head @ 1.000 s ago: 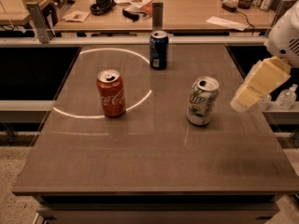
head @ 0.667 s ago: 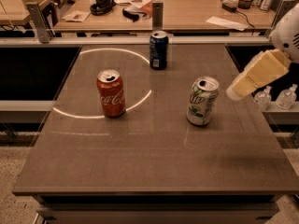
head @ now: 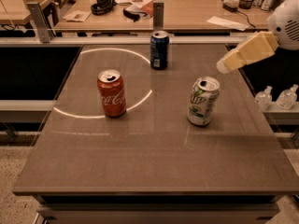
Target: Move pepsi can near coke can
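the gripper (head: 225, 66), a pale cream piece on the end of a white arm (head: 286, 22), hangs in the air over the right part of the table (head: 154, 162), at about 2 o'clock from the table's middle, slanting down toward 8 o'clock. it grasps nothing that can be seen and touches no can; whether it is released or clenched i cannot tell. nearest to it, at 7 o'clock from its tip and apart from it, stands the white-and-green can (head: 202, 101), upright, with its top opened. the pepsi can (head: 159, 50) stands upright at 9 o'clock from the gripper, well apart from it, near the far edge of the table at 12 o'clock from the table's middle. the coke can (head: 111, 93) stands upright at 8 o'clock from the gripper, at 10 o'clock from the table's middle, well apart from the pepsi can, which lies at 1 o'clock from it. a thin bright ring of light (head: 70, 113) lies on the table top; the coke can sits inside it near its near arc, and the pepsi can stands just beside its right edge. beyond the table, at 12 o'clock, a wooden desk (head: 196, 13) carries headphones (head: 103, 1) and papers (head: 230, 23). off the table's right edge, at 3 o'clock, small clear bottles (head: 264, 98) stand on a lower shelf.
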Controlling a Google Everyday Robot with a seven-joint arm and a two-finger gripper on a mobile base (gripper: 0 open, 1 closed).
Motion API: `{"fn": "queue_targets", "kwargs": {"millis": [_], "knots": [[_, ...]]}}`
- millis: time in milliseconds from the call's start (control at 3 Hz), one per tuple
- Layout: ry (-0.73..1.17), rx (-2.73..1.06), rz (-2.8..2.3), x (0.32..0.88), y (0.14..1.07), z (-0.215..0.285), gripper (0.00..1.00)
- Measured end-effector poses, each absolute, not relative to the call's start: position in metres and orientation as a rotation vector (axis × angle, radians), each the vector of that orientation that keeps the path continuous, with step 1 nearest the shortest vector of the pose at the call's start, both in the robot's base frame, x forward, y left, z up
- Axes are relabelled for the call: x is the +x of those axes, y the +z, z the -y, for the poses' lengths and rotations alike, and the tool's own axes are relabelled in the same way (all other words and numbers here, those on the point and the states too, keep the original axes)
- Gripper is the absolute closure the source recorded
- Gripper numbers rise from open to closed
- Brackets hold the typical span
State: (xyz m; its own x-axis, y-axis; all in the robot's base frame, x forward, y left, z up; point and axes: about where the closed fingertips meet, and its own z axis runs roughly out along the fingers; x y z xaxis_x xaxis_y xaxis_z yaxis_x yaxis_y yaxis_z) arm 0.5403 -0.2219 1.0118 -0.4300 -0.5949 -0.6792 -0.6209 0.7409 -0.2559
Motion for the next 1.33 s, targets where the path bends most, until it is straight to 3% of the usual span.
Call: {"fn": "queue_targets", "kwargs": {"millis": [667,1333], "knots": [[0.326,-0.728,-2.069,0.617,0.979,0.213,0.00],[0.275,-0.699,-2.067,0.621,0.981,0.205,0.00]]}}
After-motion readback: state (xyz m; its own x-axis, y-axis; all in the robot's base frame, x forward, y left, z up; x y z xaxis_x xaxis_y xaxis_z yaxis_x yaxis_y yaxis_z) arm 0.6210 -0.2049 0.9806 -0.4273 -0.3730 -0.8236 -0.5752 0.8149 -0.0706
